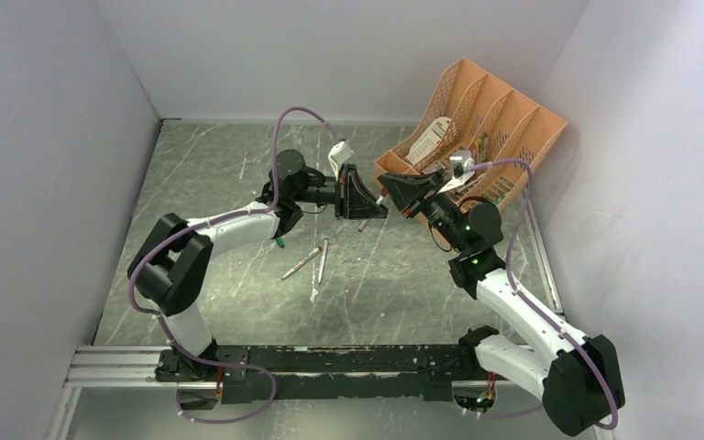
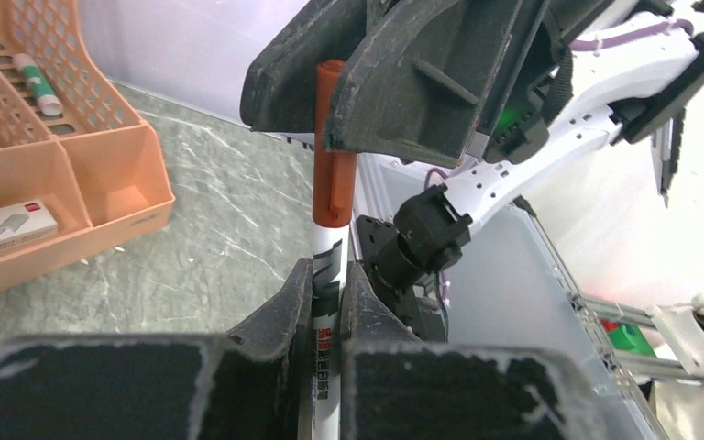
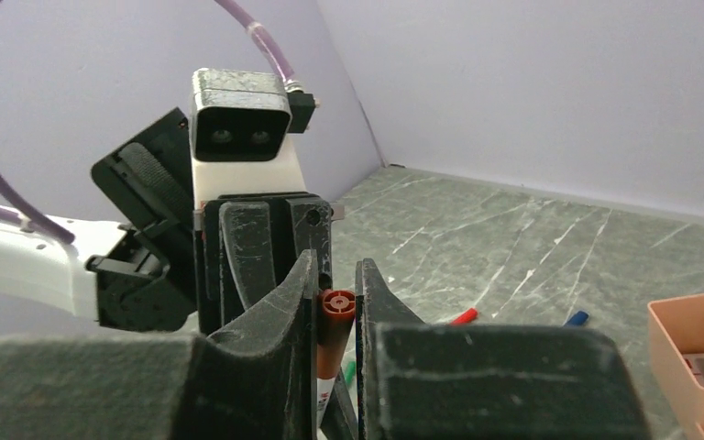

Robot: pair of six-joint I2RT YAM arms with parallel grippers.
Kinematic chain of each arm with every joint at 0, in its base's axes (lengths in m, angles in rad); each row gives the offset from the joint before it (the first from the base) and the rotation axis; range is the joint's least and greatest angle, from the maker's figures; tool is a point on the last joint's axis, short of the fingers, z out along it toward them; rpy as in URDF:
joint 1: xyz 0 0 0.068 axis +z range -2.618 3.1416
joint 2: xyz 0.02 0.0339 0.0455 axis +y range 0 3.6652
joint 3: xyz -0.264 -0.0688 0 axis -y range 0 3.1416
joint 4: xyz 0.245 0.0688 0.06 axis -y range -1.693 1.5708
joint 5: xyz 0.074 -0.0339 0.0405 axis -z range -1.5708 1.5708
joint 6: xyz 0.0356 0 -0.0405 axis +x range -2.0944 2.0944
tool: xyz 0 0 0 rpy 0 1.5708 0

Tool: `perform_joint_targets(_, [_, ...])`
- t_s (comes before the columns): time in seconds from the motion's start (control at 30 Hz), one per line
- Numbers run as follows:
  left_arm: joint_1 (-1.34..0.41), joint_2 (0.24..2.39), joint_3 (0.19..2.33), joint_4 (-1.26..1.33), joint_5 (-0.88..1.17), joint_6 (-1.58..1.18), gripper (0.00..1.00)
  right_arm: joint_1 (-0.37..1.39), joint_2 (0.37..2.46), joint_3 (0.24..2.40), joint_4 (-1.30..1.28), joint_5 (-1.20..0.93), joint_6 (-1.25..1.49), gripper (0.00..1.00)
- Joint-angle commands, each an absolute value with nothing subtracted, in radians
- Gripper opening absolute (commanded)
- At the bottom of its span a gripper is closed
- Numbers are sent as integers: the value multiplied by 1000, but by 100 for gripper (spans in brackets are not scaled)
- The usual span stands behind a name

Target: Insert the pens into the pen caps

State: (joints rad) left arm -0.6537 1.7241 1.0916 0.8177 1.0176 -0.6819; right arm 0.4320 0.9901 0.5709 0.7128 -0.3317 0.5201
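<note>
1. Left gripper [image 2: 328, 289] – black, two-finger. Jaws drawn in to a narrow slot, clamped on thin whitish-grey marker pen [image 2: 327, 247]. Barrel stands upright in left wrist view, w/ black print along side and small red characters lower down.
2. Brownish-red stubby plastic cap [image 2: 333, 156] – w/ side clip. Sits over pen's far end, in line w/ barrel. End face round, ring-moulded (right wrist view).
3. Right gripper [image 3: 336, 280] – black. Fingers pinched onto the cap from both sides, touching it. Faces left gripper tip to tip. Pen + cap held in air over table's far-middle, betw. the two grippers.
4. Aluminium rail [image 1: 110, 365] – near edge, by arm bases.
5. Table [image 1: 211, 174] – green-grey marble-look top, white veins.
6. Two loose whitish-grey pens [image 1: 301, 264] – lying close together at a slight angle, nearer the bases than held pen.
7. Small green-ended item [image 1: 280, 243] – by left forearm. Cap or pen end, cannot tell.
8. Small red piece [image 3: 463, 317], small blue piece [image 3: 577, 319] – on table beyond grippers, apart. Caps or pen ends, unclear.
9. Orange perforated plastic organiser [image 1: 504, 124] – far right corner, tipped back twd wall. White box [image 2: 9, 227] in one compartment.
10. Walls [image 1: 348, 55] – plain pale grey, three sides.
</note>
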Motion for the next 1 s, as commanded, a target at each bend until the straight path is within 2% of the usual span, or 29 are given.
perform_joint_targets(0.0, [-578,1690,1261,1168,874,-764,7,463,1024,457,491,-578,542,0])
perform_joint_targets(0.2, [-578,1709,1302,1125,907,-732,7,464,1020,430,522,-599,568,0])
perform_joint_targets(0.33, [-579,1710,1254,1029,911,-685,7,460,946,507,464,-539,582,3])
perform_joint_targets(0.4, [-578,1708,1174,976,881,-648,7,460,875,585,390,-436,582,13])
perform_joint_targets(0.5, [-564,1723,1056,971,820,-623,7,460,778,644,317,-276,557,38])
perform_joint_targets(0.63, [-518,1807,986,999,792,-628,7,460,725,678,217,-154,492,49])
perform_joint_targets(0.8, [-499,1930,1049,818,688,-525,7,459,725,620,212,-164,514,51])
perform_joint_targets(0.97, [-514,2024,1251,375,370,-398,7,460,739,538,261,-210,568,51])
